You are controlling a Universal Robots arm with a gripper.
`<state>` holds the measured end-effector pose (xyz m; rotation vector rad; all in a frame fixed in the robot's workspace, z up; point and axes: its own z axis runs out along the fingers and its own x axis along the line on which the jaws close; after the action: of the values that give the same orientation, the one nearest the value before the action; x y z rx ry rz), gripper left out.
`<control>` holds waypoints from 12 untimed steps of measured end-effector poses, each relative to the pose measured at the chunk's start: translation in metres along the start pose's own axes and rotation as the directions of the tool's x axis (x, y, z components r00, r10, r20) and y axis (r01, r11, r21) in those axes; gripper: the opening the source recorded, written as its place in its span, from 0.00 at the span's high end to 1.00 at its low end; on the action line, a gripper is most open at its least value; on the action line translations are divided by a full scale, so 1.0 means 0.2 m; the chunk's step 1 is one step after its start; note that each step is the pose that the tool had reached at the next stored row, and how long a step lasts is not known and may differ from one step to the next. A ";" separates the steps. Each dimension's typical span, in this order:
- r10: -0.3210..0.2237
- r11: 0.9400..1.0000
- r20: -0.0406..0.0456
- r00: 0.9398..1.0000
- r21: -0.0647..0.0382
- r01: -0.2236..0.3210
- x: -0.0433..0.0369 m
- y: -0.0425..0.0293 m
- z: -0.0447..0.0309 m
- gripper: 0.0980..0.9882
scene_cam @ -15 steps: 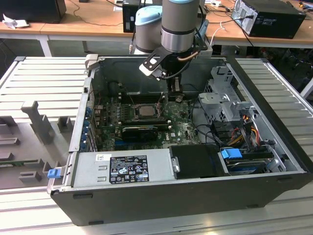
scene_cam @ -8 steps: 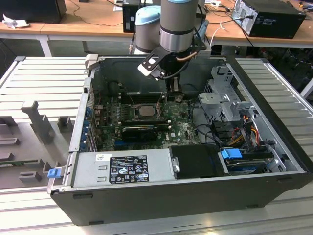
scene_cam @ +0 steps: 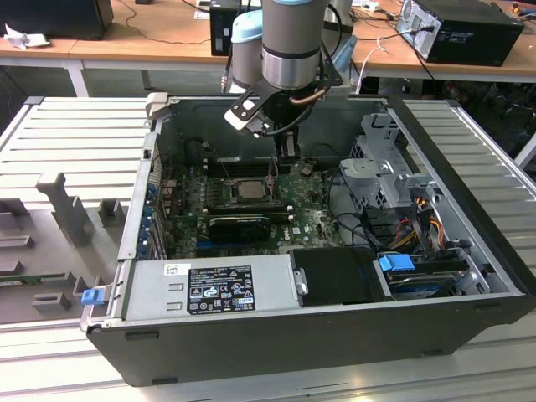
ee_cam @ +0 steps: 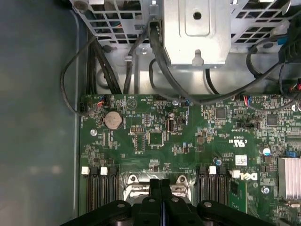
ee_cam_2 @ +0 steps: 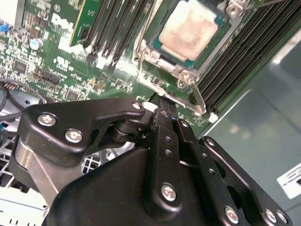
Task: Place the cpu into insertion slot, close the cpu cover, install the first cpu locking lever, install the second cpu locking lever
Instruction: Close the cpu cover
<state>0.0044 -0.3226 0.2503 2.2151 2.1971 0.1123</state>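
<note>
The chip [ee_cam_2: 188,30] sits in the socket [ee_cam_2: 151,55], the thin cover [ee_cam_2: 184,70] open. At the socket's edge the gripper [ee_cam_2: 161,106] — clenched, nothing visibly held — hovers by the socket's raised, hinged metal cover.

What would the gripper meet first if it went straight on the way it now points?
Probably the metal frame around the chip: in the second wrist view the gripper, fingers shut, aims at that frame's near edge on the green board. The gap between them is unclear.
</note>
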 end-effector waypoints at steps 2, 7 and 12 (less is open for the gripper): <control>0.000 1.000 0.000 1.000 0.000 0.000 0.000 -0.032 -0.002 0.99; 0.000 1.000 0.000 1.000 0.000 0.000 -0.001 -0.148 -0.007 0.99; 0.000 1.000 0.000 1.000 0.000 0.000 -0.003 -0.194 0.022 0.99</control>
<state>-0.0341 -0.3226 0.2435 2.2149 2.1970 0.1125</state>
